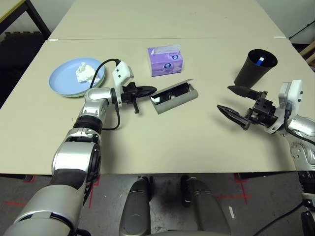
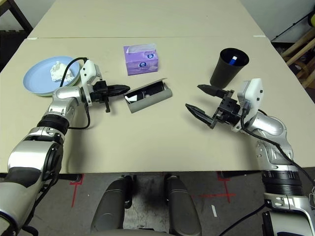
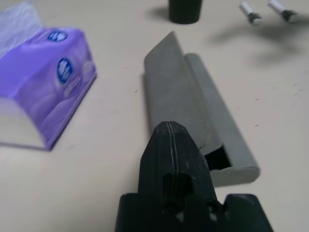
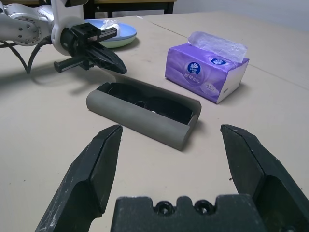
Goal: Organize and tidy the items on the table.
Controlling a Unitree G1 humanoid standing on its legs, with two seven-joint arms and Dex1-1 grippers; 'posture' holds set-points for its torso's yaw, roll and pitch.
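Observation:
The long grey glasses case (image 1: 176,97) lies open at the middle of the table (image 1: 162,137), with black sunglasses (image 4: 145,103) inside it. My left gripper (image 1: 151,90) is shut and empty, its tip just off the case's left end. To the right of the case, my right gripper (image 1: 225,98) stands open and empty, pointing at it across a gap. At the far left, a light blue plate (image 1: 66,81) holds a crumpled white tissue (image 1: 84,73). A pale green rim (image 1: 74,95) shows under the plate's near edge.
A purple tissue box (image 1: 166,60) stands just behind the case. A black cup (image 1: 255,67) with a small blue and white thing inside stands behind my right gripper. A second table (image 1: 162,17) joins on at the back.

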